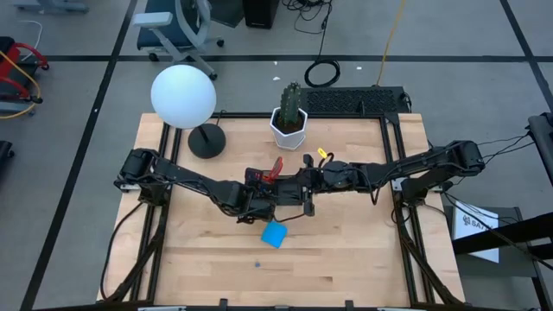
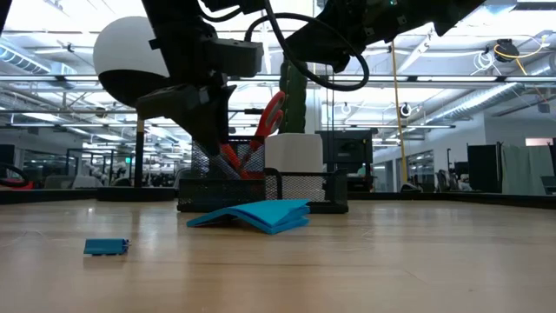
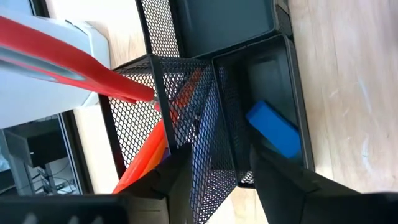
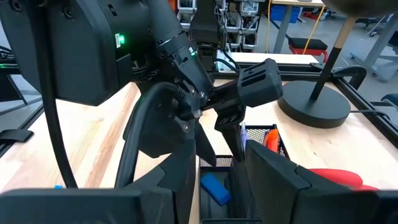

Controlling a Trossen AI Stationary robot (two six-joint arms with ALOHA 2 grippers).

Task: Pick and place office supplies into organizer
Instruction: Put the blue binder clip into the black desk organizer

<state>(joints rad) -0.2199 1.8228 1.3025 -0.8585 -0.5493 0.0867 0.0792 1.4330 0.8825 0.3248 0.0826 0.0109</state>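
A pale wooden table point(image 1: 346, 259) is stretching under me, with an open lab room running off behind it in the low view. I am working both arms over the small black mesh organizer tray point(image 2: 261, 191) near the middle of the table, just in front of the white hexagonal pot with the green cactus point(image 1: 290, 117) and near the round black lamp base point(image 1: 206, 141).

My left gripper point(image 3: 214, 177) is hanging directly above the organizer with its fingers standing apart and nothing between them; below them a blue rectangular block point(image 3: 273, 129) is lying in one solid-walled compartment. In the mesh compartment beside it, the red-handled scissors point(image 3: 81, 65) are leaning out over the rim, with an orange pen point(image 3: 146, 158) slanting alongside. My right gripper point(image 4: 214, 168) is hovering on the other side of the tray, also partly open and empty, looking across at my left wrist.

I am judging the job as well underway but unfinished. The scissors, orange pen and blue block are sitting inside already. Still waiting on the bare wood are the bright blue square pad point(image 1: 274, 234), lying just in front of the tray, and a tiny blue block point(image 1: 257, 265) farther toward the front edge. I cannot make out any other pens or markers clearly.
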